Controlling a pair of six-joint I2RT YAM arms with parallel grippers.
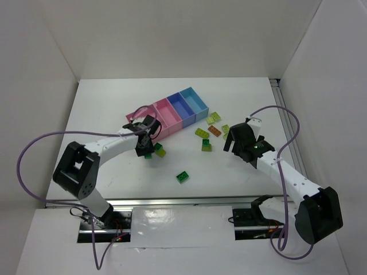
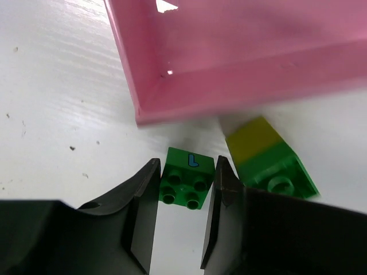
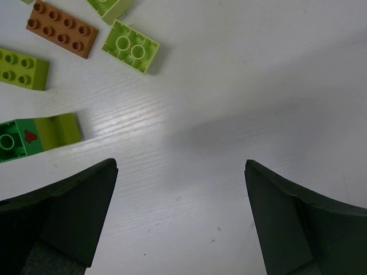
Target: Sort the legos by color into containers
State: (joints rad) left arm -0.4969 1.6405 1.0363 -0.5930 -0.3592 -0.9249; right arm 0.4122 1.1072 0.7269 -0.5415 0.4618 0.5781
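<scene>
Top external view records a white desk carrying two arms and the containers, a joined row of four open bins: two pink, one medium blue, one light blue. The left arm reaches to the near side of the pink end of the containers. The right arm stands off the near side of the light blue end, apart from it. On the left wrist view, the left fingers are drawn in on a dark green brick, one finger against each side. That brick is held off the desk, studs toward the camera, just beside the near corner of the larger pink bin and not touching it. A green and yellow brick lies just beside it, also near that bin wall. On the right wrist view, the right fingers stand spread wide with only bare desk between them, holding nothing. The remaining legos lie loose on the desk, most of them clustered near the light blue end of the containers. These include an orange brick, a yellow-green brick and a green and yellow-green brick. A lone dark green brick lies well apart from the containers on their near side.
</scene>
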